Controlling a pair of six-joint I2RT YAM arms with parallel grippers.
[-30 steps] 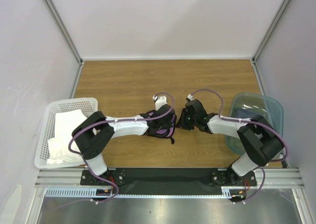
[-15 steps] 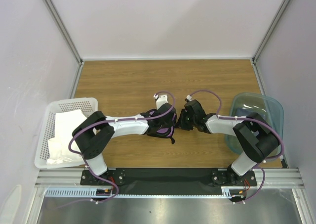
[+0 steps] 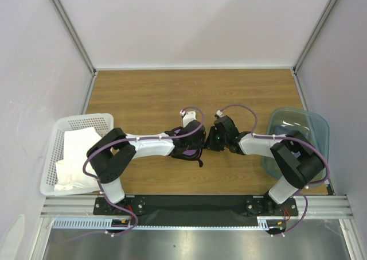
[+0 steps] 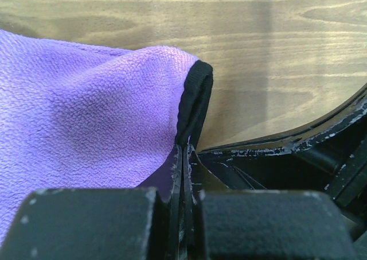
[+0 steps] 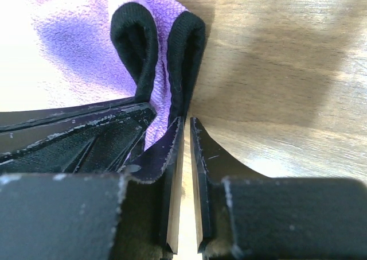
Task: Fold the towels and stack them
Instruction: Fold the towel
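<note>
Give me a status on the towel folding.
Nothing looks stacked yet. In hand: the left gripper pinches the purple towel by its black-trimmed corner, with the right gripper close beside it. To do: the white towel lies crumpled in the basket.

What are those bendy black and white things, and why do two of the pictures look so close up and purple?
Those are two robot arms, a left arm and a right arm, bolted to a wooden table. The big picture comes from a camera above them. The close-ups come from little cameras on each wrist, looking along the fingers. The left gripper is pinching the black edge of a purple towel. The right gripper is almost closed right beside it; I cannot tell if it holds cloth. A white basket on the left holds a white towel, and a teal bin sits on the right.
</note>
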